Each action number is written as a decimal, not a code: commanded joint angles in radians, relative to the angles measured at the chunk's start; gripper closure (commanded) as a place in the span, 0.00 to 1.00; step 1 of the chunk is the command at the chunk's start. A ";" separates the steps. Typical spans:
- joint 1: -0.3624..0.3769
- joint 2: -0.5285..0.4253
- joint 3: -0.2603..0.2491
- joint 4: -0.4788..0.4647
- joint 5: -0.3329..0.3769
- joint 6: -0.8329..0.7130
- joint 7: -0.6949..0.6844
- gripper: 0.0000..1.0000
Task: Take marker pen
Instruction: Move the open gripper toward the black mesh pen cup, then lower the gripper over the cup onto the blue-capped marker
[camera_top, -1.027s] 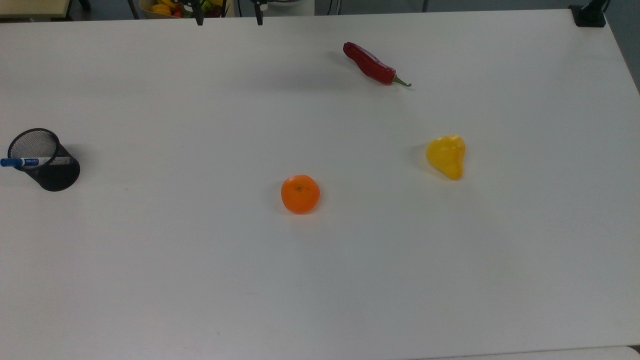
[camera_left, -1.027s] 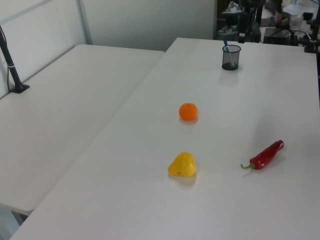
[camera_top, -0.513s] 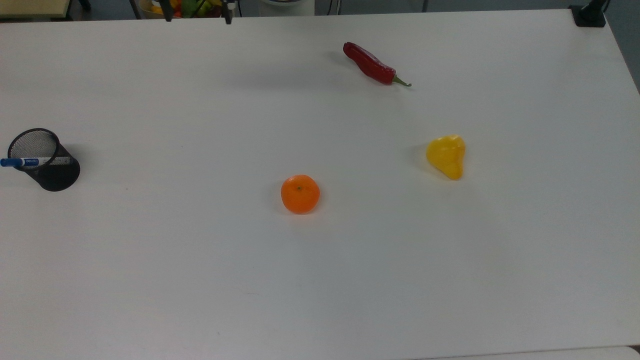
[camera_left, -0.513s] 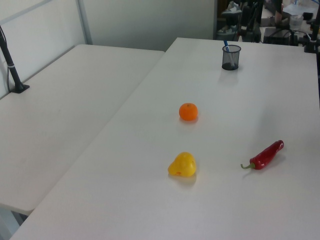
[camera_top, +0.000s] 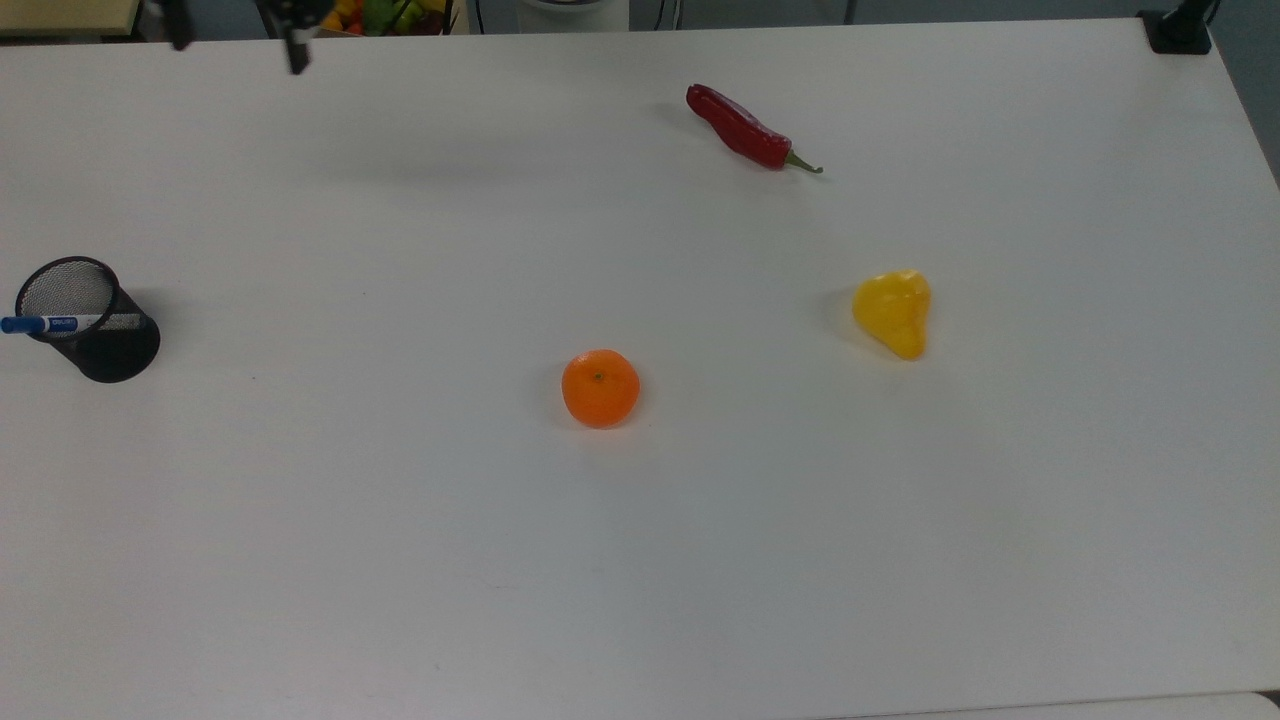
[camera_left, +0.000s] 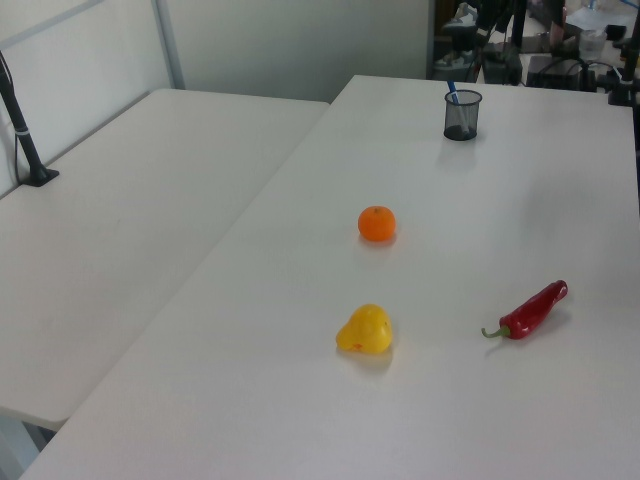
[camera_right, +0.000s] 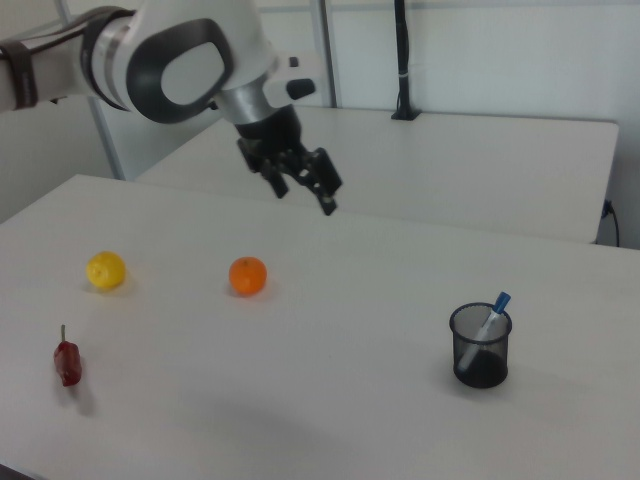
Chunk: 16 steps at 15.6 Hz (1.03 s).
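Right view: marker pen (camera_right: 491, 315) (cupped) right of claw (camera_right: 305, 187)

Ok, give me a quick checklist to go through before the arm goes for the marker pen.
1. Marker pen reachable: ok, it leans in the black mesh pen cup with its blue cap above the rim.
2. Tool open: ok, fingers spread, holding nothing.
3. Tool over the pen: not ok, it hangs in the air well to the right view's left of the cup.
4. Path clear: ok, the orange, yellow pepper and red chilli lie away from the cup.
5. Cup upright: ok.
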 joint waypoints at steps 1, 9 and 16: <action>-0.032 0.050 -0.053 -0.011 -0.015 0.184 -0.005 0.00; -0.061 0.225 -0.129 -0.008 -0.017 0.577 0.193 0.00; -0.101 0.403 -0.129 0.017 -0.004 0.845 0.251 0.00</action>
